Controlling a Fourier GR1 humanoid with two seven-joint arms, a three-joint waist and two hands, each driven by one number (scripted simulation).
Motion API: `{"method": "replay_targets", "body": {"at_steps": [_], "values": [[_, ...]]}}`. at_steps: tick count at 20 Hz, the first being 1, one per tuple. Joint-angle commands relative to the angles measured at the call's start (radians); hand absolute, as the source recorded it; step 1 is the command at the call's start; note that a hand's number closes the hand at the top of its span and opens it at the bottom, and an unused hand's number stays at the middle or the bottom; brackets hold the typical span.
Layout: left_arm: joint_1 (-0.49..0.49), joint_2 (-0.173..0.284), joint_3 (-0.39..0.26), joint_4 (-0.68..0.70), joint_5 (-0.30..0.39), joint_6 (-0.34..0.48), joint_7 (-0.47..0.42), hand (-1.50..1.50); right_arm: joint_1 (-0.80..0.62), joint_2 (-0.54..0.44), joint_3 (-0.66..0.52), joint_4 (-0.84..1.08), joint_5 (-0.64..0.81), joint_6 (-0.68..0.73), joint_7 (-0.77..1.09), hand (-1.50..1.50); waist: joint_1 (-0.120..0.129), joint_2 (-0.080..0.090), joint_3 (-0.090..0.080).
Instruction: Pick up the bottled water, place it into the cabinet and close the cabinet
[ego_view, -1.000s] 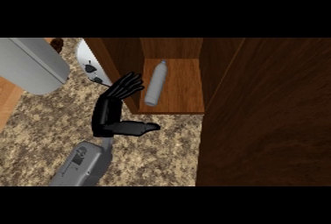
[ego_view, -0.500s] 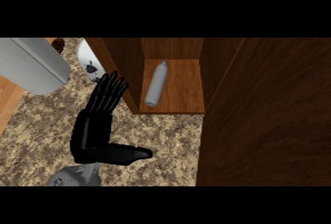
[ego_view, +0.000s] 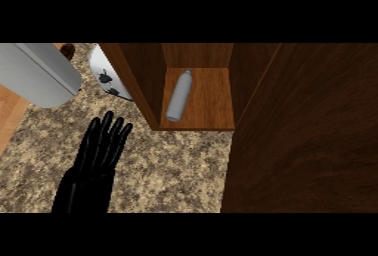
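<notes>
The bottled water (ego_view: 177, 95) is a clear grey bottle lying on its side on the wooden cabinet shelf (ego_view: 210, 110), cap toward the back. The cabinet's dark wooden door (ego_view: 310, 135) stands open and fills the right of the head view. My left hand (ego_view: 92, 165) is over the speckled counter at the lower left. Its fingers are straight and point up the picture, and it holds nothing. It sits well left of and below the bottle, apart from the cabinet. My right hand does not show.
A large grey appliance (ego_view: 37, 72) stands at the upper left, with a white object with black marks (ego_view: 107, 77) beside the cabinet's left wall (ego_view: 136, 75). The granite counter (ego_view: 170, 170) spreads below the shelf. A strip of wood (ego_view: 11, 115) runs along the far left.
My left hand has drawn back from the cabinet's front, down and to the left. Its forearm has slid out of view. The bottle has stayed on the shelf.
</notes>
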Motion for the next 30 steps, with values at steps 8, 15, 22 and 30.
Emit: {"method": "replay_targets", "body": {"at_steps": [8,15,22,30], "values": [[0.29,0.08,0.053,-0.199,0.032,-0.058,-0.119,-1.5,-0.074,-0.074,0.22,-0.087,0.143,0.084,0.157,1.5,0.017,0.0,-0.002],[0.478,0.169,0.192,-0.273,0.172,-0.194,-0.172,-1.5,-0.084,-0.069,0.294,-0.134,0.248,0.086,0.168,1.5,0.023,-0.003,-0.003],[0.54,0.222,0.295,-0.329,0.281,-0.277,-0.154,-1.5,-0.17,0.011,0.328,-0.14,0.251,0.084,0.306,1.5,0.044,0.002,-0.004],[0.587,0.253,0.39,-0.303,0.374,-0.382,-0.175,-1.5,-0.344,0.198,0.293,-0.031,0.17,0.041,0.443,1.5,0.069,0.007,-0.004]]}}
